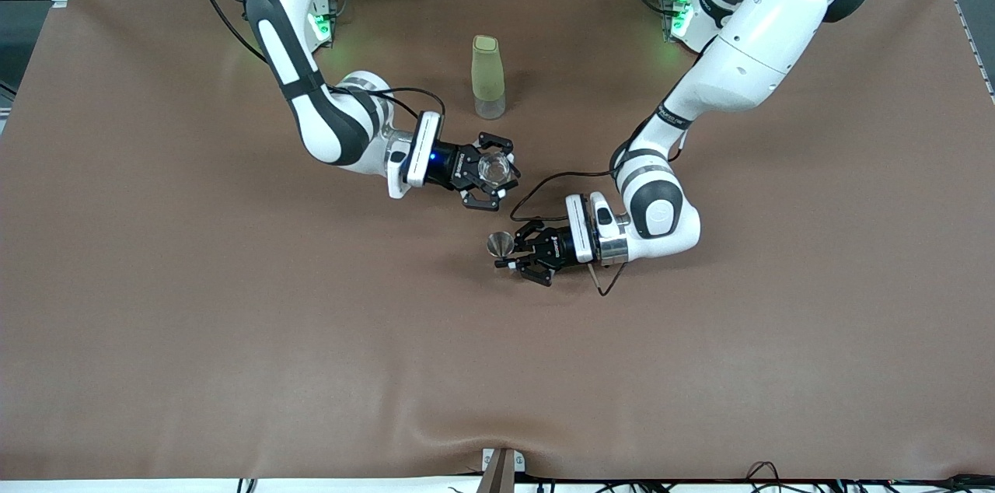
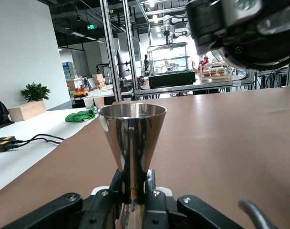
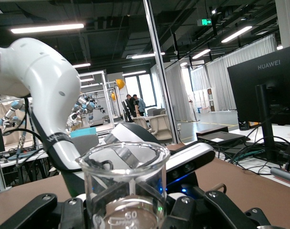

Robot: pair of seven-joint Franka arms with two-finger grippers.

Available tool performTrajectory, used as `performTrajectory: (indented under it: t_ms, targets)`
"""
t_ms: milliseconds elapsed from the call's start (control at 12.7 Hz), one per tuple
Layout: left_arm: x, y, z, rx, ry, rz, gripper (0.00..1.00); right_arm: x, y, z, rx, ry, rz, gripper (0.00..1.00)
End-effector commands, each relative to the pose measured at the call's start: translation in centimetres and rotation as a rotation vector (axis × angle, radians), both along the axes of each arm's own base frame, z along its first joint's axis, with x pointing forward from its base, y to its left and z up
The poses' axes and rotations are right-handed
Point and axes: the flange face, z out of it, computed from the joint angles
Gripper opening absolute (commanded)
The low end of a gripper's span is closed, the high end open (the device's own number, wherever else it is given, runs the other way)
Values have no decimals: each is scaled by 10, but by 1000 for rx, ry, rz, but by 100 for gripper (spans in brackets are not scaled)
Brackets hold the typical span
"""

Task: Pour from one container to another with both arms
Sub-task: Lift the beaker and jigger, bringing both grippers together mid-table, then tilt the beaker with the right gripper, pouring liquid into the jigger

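Observation:
My right gripper (image 1: 495, 170) is shut on a small clear glass beaker (image 1: 495, 169), held upright above the middle of the table. In the right wrist view the beaker (image 3: 128, 183) sits between the fingers (image 3: 71, 210), marked 50, with the left arm (image 3: 40, 90) showing past it. My left gripper (image 1: 509, 253) is shut on a shiny metal double-cone jigger (image 1: 500, 245), low over the table. In the left wrist view the jigger (image 2: 132, 136) stands upright, pinched at its waist by my left gripper (image 2: 134, 193). The right gripper (image 2: 240, 28) hangs above it.
A tall pale green bottle (image 1: 487, 77) with a clear base stands on the brown table cover (image 1: 233, 337), nearer the arms' bases than both grippers. A black cable (image 1: 544, 186) loops from the left wrist. The cover bulges at the front edge (image 1: 466, 431).

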Motion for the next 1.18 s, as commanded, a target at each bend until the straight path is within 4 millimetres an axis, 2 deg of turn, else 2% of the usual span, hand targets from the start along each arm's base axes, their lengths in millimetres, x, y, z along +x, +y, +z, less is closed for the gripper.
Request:
performTrajectory:
  t_ms: [0,471,1099]
  targets:
    - [-1,-4,-4,-11,-27,34,0,12,10,-1,1,-13,-29,0]
    - [-3,-6,-4,-12,-31,34,0,30,22,-6,-4,-18,-59,0]
    - [-3,-3,-6,-9,-34,36,0,50,16,-11,-11,-16,-86,0]
